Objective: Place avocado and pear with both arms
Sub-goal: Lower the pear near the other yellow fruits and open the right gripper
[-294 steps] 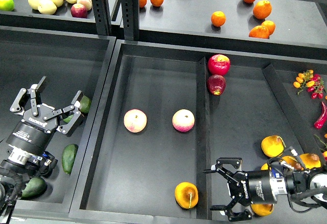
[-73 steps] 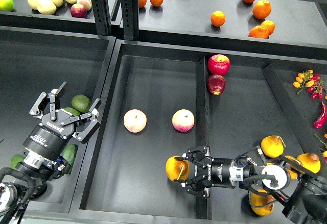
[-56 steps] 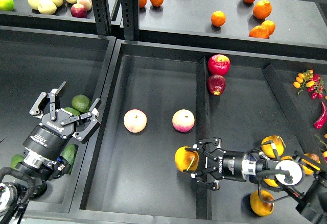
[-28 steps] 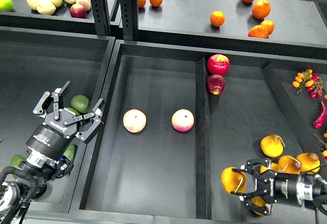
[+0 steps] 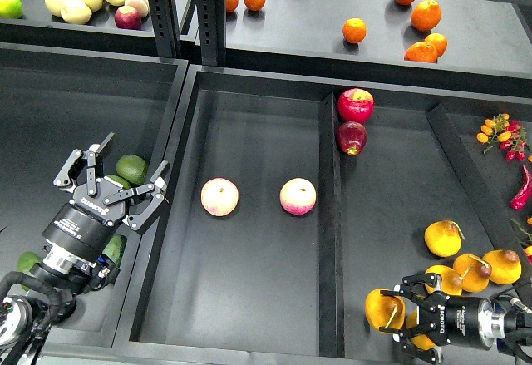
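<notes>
**Meanwhile, both arms are working at opposite ends of the bins**

The middle bin [image 5: 249, 298] is taking up most of the view, and two pink-and-cream fruits [image 5: 219, 196] are lying side by side but apart on its floor. To its right, across a divider, the right bin [image 5: 391, 182] is holding two red apples [image 5: 355, 105] at its far end, one just in front of the other.

The left arm is reaching in from the lower left over the left bin [image 5: 50, 115]. The left gripper [image 5: 119, 175] is hanging with its fingers spread wide, gripping nothing. A rounder green avocado [image 5: 131, 168] is lying just beyond the fingers.

The avocado [image 5: 115, 249] is lying near the front of the left bin, mostly hidden behind the left wrist. Only a dark green sliver is showing, so which way its long axis is running cannot be told.

The right arm is coming in from the lower right, slanting steeply down and pointing left. The right gripper [image 5: 397, 313] is closing its fingers around the pear [image 5: 384, 309], low at the front of the right bin. The pear's thin stem is pointing toward the near edge, slightly left. Three similar orange-yellow fruits [image 5: 443, 238] are clustering just right of it.
</notes>
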